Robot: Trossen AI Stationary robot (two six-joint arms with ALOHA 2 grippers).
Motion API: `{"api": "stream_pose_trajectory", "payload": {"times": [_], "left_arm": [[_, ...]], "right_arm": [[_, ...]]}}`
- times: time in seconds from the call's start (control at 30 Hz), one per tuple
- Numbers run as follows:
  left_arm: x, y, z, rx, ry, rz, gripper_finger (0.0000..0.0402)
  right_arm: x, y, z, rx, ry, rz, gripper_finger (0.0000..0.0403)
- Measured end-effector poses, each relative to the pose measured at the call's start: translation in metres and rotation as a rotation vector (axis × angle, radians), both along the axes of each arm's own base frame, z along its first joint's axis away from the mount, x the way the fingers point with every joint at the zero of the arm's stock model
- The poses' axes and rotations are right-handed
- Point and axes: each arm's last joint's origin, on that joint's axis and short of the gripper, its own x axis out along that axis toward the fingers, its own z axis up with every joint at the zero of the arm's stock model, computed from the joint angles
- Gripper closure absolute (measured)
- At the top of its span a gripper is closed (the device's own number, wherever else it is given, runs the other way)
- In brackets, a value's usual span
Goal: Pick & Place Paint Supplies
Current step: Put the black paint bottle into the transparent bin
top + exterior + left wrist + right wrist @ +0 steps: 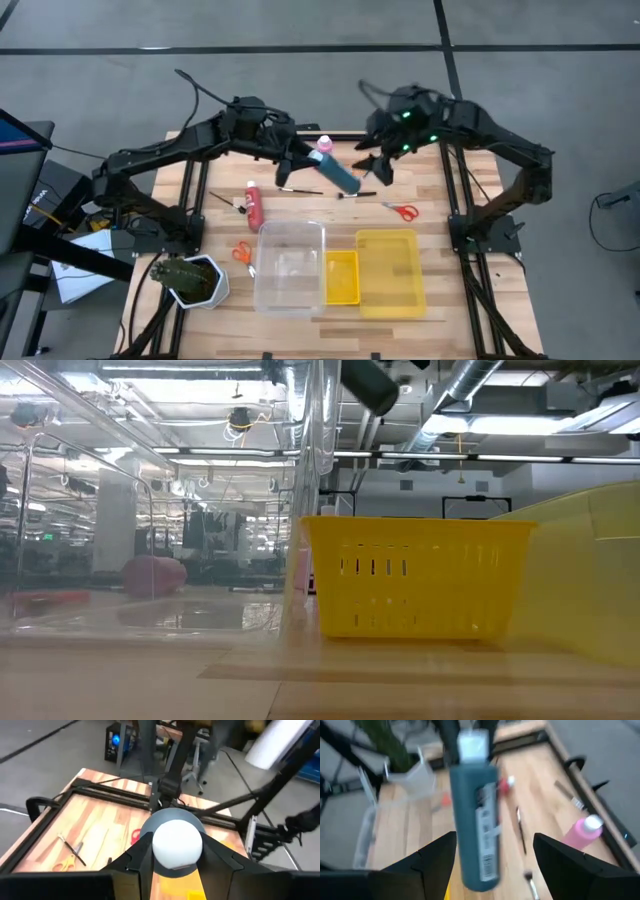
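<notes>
High view: the left gripper point(312, 163) is clamped on the dark blue paint bottle point(338, 171), held up above the table point(440, 180); the right gripper point(378, 168), fingers spread wide beside it, has just handed the bottle over and is moving away

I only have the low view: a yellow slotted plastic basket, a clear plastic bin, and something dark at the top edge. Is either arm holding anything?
Observer: Yes. The left gripper is shut on a dark blue paint bottle with a white cap, held in the air above the table.
Operator: And the right arm?
Observer: The right gripper is open, with both fingers clear of that bottle and neither one touching it.
Operator: Are any supplies lying outside the bins?
Observer: A pair of small red-handled scissors lies on the wood just outside the large yellow plastic bin.
</notes>
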Motion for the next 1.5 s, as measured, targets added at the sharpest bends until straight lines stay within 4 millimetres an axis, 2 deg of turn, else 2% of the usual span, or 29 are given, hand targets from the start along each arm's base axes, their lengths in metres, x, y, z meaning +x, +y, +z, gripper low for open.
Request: {"api": "stream_pose_trajectory", "payload": {"times": [0.17,0.3,0.4,0.53,0.83,1.1,1.33,1.5], "left_arm": [[-0.019,-0.008,0.004,-0.023,0.057,-0.075,0.0289],[-0.043,-0.025,0.012,-0.051,0.088,-0.178,0.0289],[-0.058,-0.037,0.012,-0.063,0.147,-0.213,0.0289],[-0.063,-0.050,0.008,-0.083,0.221,-0.230,0.0289],[-0.044,-0.082,0.019,0.015,0.363,-0.394,0.0289],[-0.031,-0.126,0.020,0.194,0.547,-0.494,0.0289],[-0.011,-0.174,0.005,0.211,0.601,-0.421,0.0289],[0.007,-0.199,-0.010,0.144,0.616,-0.323,0.0289]], "right_arm": [[-0.032,-0.008,0.027,0.001,-0.150,-0.097,0.0142],[-0.052,-0.013,0.038,-0.012,-0.208,-0.158,0.0142],[-0.059,-0.016,0.041,-0.019,-0.219,-0.184,0.0142],[-0.059,-0.020,0.040,-0.014,-0.215,-0.202,0.0142],[-0.055,-0.022,0.037,0.014,-0.203,-0.224,0.0142],[-0.056,-0.022,0.035,0.015,-0.179,-0.258,0.0142],[-0.056,-0.014,0.036,0.017,-0.184,-0.212,0.0142],[-0.060,-0.003,0.038,0.004,-0.174,-0.160,0.0142]]}}
